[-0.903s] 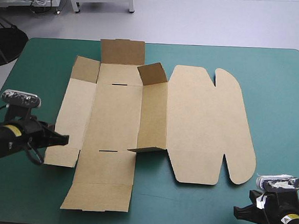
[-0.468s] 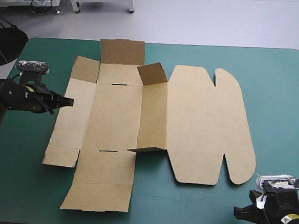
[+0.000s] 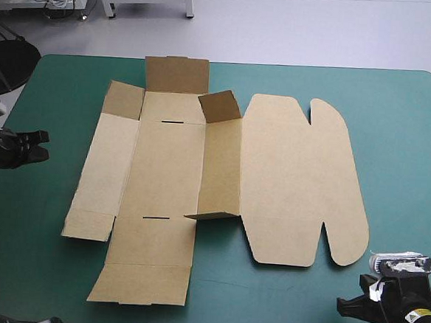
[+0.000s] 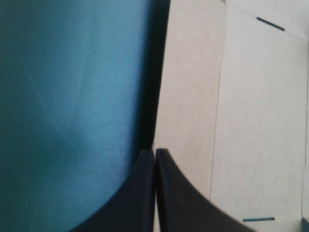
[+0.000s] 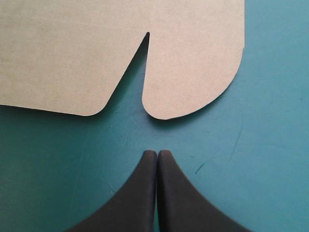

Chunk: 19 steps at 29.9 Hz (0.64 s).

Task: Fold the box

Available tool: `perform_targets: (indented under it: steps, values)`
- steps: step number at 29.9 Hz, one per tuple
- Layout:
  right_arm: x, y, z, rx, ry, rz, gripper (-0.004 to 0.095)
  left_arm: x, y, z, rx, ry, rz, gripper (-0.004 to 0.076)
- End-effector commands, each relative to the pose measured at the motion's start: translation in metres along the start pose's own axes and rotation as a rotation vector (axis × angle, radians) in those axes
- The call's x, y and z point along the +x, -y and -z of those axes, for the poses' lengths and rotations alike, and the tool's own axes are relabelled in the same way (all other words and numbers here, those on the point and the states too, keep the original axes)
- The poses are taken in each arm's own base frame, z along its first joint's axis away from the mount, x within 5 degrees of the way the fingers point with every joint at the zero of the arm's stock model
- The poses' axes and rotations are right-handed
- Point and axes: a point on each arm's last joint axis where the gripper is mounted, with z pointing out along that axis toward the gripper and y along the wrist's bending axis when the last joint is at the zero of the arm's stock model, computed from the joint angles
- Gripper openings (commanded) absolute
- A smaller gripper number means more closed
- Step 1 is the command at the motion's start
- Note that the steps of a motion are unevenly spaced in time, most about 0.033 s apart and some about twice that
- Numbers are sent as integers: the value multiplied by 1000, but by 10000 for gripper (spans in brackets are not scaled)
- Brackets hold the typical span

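The box (image 3: 163, 173) lies near flat on the table (image 3: 401, 145), 2 far flaps (image 3: 219, 106) part-raised. Both grippers' fingers are together: left gripper (image 4: 154, 151) off the box's left edge, right gripper (image 5: 157, 152) near its rounded tab (image 5: 193, 87), not touching. Folding barely begun; next move likely calls for raising a side wall

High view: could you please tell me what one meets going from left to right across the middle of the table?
The left hand → box's left panel → wide middle panel → narrow panel with raised end flaps → lid. The right hand sits nearer, off that line.
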Motion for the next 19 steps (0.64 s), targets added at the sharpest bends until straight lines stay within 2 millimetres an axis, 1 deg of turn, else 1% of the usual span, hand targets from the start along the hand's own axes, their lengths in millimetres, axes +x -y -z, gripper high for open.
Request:
perform_targets:
  steps: [1, 7, 9, 13, 15, 16, 19]
  values:
    - [-9, 0, 4, 7, 61, 4, -13, -5, 1, 8, 81, 13, -6, -8]
    - [-9, 0, 4, 7, 61, 4, -13, -2, -9, -9, 137, -84, -14, -8]
    - [-9, 0, 4, 7, 61, 4, -13, -2, -11, -12, 141, -91, -17, -8]
    - [-9, 0, 4, 7, 61, 4, -13, -2, -11, -12, 158, -96, -77, -1]
    - [-9, 0, 4, 7, 61, 4, -13, -3, -9, -13, 170, -90, -75, 29]
    - [-9, 0, 4, 7, 61, 4, -13, -3, -6, -14, 174, -94, -79, 57]
    - [-9, 0, 4, 7, 61, 4, -13, 1, 3, -23, 174, -138, -116, 190]
